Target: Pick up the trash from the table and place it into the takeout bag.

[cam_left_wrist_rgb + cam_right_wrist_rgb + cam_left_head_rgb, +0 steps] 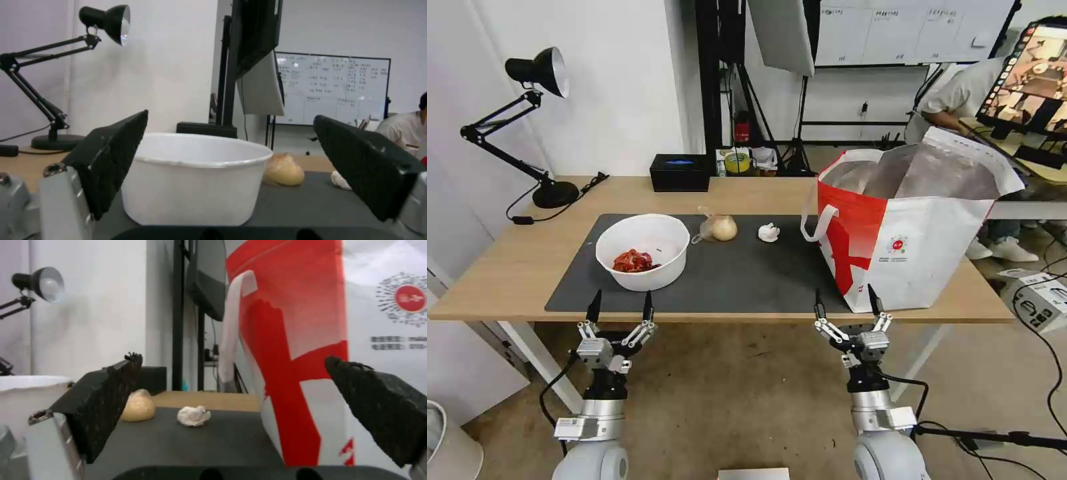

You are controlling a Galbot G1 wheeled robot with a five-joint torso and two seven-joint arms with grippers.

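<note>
Now hovering above desk (514, 280) level, left hand (620, 309) and right hand (846, 301) both released.

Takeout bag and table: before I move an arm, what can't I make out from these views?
- Inside of the takeout bag: head view, its own wall hides anything below the foil lining.
- Contents of the white bowl: left wrist view, the rim hides the red scraps.
- Clear bag with yellowish lump: too small to identify.
- Printed text under the round logo: blurred, cut off by the edge.
</note>
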